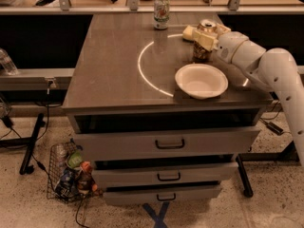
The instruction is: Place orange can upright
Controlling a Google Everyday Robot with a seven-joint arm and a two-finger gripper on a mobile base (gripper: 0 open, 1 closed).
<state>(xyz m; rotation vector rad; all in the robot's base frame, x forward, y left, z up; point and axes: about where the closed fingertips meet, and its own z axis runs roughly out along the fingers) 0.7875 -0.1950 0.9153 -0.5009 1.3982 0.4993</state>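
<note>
The orange can (203, 50) stands upright at the back right of the table (114, 75), its silver top (207, 25) facing up and its base at or just above the tabletop. My gripper (201, 35) reaches in from the right and is partly open around the can's upper half, with cream fingers (190, 32) on either side. The white arm (266, 63) stretches off to the right edge of the view.
A white bowl (201, 80) sits just in front of the can. A white-and-green can (161, 12) stands upright at the table's back edge. A white arc (142, 65) is marked on the tabletop. Drawers (168, 144) are below, and a wire basket of bottles (71, 172) is on the floor at left.
</note>
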